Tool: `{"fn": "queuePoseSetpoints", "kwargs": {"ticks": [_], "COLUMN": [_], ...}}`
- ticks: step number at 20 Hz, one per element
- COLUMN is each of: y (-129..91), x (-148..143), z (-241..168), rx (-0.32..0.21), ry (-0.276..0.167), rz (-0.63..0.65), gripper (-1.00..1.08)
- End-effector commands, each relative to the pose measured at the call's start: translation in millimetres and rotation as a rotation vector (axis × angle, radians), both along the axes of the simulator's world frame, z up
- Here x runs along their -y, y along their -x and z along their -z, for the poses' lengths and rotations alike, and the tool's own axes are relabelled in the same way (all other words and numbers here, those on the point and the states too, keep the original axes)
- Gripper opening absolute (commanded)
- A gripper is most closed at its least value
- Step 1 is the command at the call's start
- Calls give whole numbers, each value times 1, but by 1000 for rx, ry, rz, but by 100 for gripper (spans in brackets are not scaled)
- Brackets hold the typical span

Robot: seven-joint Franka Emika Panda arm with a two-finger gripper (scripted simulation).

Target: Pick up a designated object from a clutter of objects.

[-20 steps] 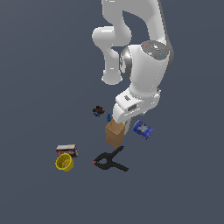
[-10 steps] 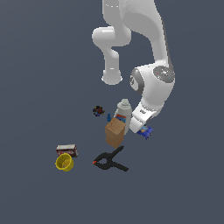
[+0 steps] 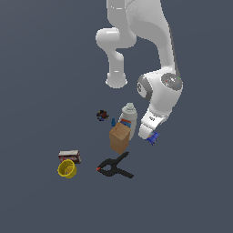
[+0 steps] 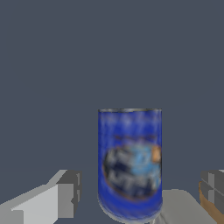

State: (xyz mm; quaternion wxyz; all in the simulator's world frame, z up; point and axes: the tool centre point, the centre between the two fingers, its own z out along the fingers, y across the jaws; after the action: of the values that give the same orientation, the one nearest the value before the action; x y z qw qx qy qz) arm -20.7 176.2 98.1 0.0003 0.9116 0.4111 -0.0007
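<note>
While reach: gripper [image 4: 131, 197] low over the blue can [image 4: 130, 164], beside the brown box [image 3: 119, 138].
Jaws: spread wide either side of the can, apparently not touching.
Done: approach, alignment.
Left: close, lift.

One blue can [image 4: 130, 164], one white bottle [image 3: 129, 117], one brown box [image 3: 119, 138], one black clamp [image 3: 113, 167], one yellow cup [image 3: 67, 169], one dark red box [image 3: 70, 156] (and one tiny dark toy [image 3: 102, 114]).
</note>
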Motion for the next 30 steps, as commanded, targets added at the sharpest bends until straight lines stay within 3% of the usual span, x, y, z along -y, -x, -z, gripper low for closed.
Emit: {"fn": "queuePoseSetpoints", "kwargs": {"ticks": [1, 16, 17, 30], "y": [0, 1, 1, 1], "x": [0, -1, -1, 1], "z": [3, 51, 51, 48], "rx": [0, 1, 1, 2], "ry": [0, -1, -1, 0], "rz": [0, -5, -5, -5], "gripper": [100, 100, -100, -100]}}
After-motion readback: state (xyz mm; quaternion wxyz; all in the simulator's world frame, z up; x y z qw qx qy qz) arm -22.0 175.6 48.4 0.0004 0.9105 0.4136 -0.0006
